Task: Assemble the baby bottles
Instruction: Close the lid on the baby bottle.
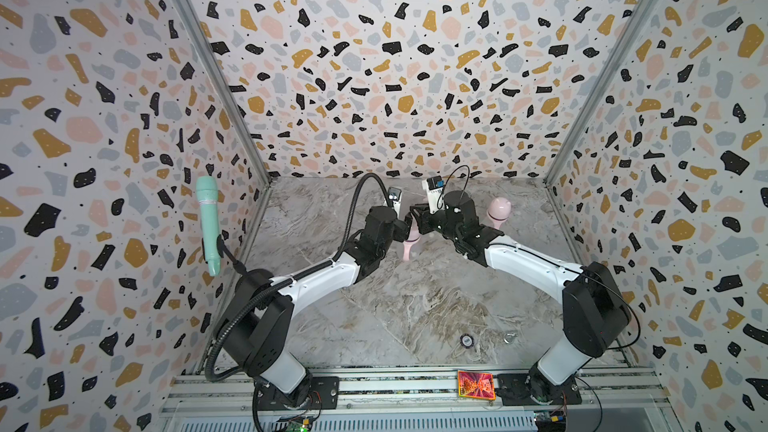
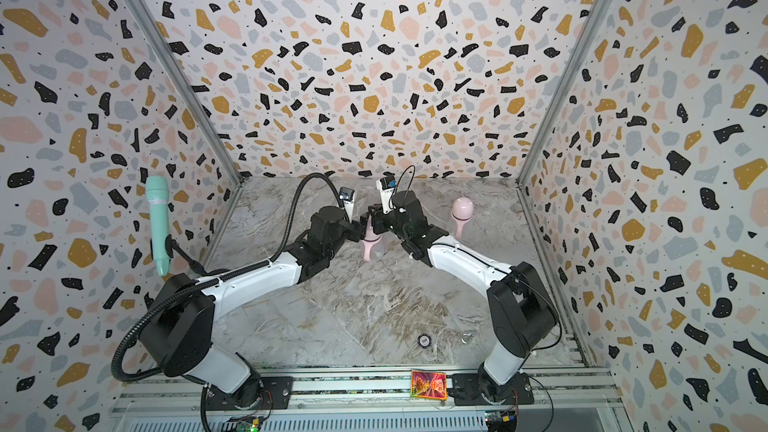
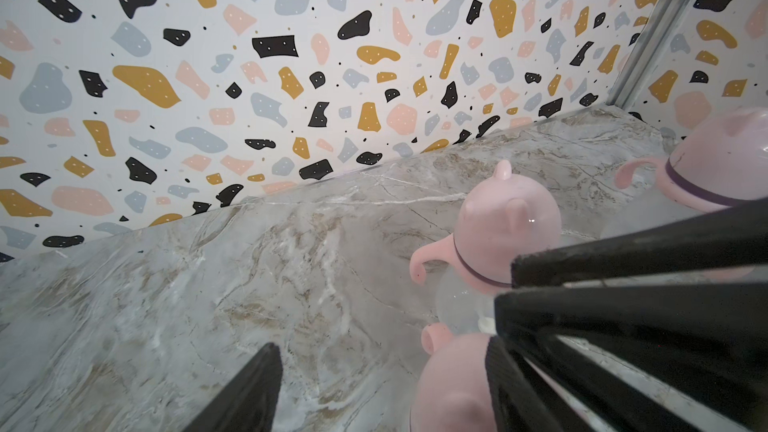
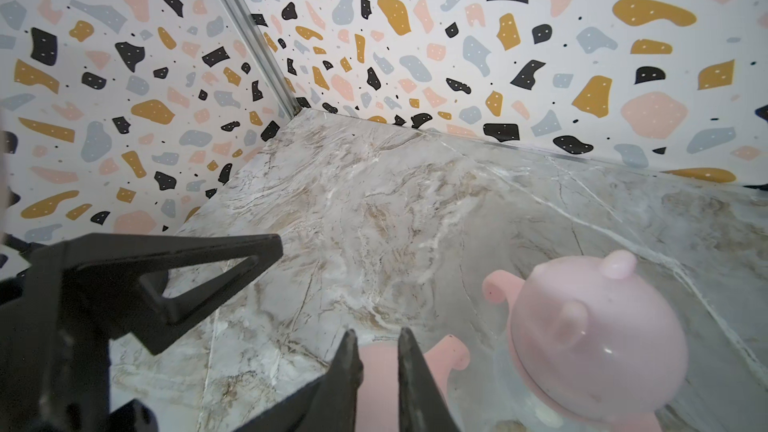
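Note:
A baby bottle with a pink cap stands mid-table at the back, between both arms. My left gripper is open around its cap. The cap sits against one ribbed finger, with a wide gap to the other. My right gripper comes in from the side, its jaws drawn narrow on the pink top of that bottle. Two more capped baby bottles stand upright close by. Both top views show one of them to the right of the right arm.
A mint-green microphone hangs on the left wall. A small round disc and a metal ring lie near the front of the marble table. A red card sits on the front rail. Patterned walls close three sides.

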Tool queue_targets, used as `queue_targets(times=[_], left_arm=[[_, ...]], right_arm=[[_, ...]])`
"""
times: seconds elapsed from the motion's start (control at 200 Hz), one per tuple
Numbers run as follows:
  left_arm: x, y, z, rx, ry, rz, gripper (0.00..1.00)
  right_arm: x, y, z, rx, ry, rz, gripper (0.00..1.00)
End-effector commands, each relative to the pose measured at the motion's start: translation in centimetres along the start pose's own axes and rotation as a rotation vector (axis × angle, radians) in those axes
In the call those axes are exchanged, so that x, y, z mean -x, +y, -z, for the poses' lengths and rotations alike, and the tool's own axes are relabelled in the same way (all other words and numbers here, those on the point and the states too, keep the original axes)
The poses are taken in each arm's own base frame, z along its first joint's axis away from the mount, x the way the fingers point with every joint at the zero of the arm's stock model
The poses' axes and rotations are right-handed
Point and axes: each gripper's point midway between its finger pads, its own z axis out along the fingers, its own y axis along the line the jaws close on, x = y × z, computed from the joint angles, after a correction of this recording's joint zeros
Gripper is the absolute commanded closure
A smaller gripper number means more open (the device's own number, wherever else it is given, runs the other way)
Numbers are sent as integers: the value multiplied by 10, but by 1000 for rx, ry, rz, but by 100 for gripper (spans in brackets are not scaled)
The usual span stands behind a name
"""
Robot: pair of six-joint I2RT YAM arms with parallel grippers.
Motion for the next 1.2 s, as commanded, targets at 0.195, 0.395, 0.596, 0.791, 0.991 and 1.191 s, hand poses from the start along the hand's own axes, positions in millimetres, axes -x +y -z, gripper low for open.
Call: queue_targets(times=[0.195, 0.395, 0.596, 0.791, 0.991, 1.191], left_arm=[[25, 0, -2, -23, -76, 58, 25], [21, -2, -5, -37, -69, 59, 28], [18, -6, -7, -63, -65, 51, 29], [9, -14, -12, -99, -36, 44, 34], [-1, -23, -10, -158, -10, 51, 44], [-17, -32, -7, -212, 35, 47, 52]], right_arm=[[-15, 2, -5, -33, 38, -53, 82], [-25, 4, -11, -50, 71, -65, 82], [-33, 3, -13, -67, 89, -62, 82], [-42, 4, -16, -72, 120, -46, 82], [-56, 9, -18, -70, 156, -36, 80], [-78, 9, -19, -89, 197, -38, 80]])
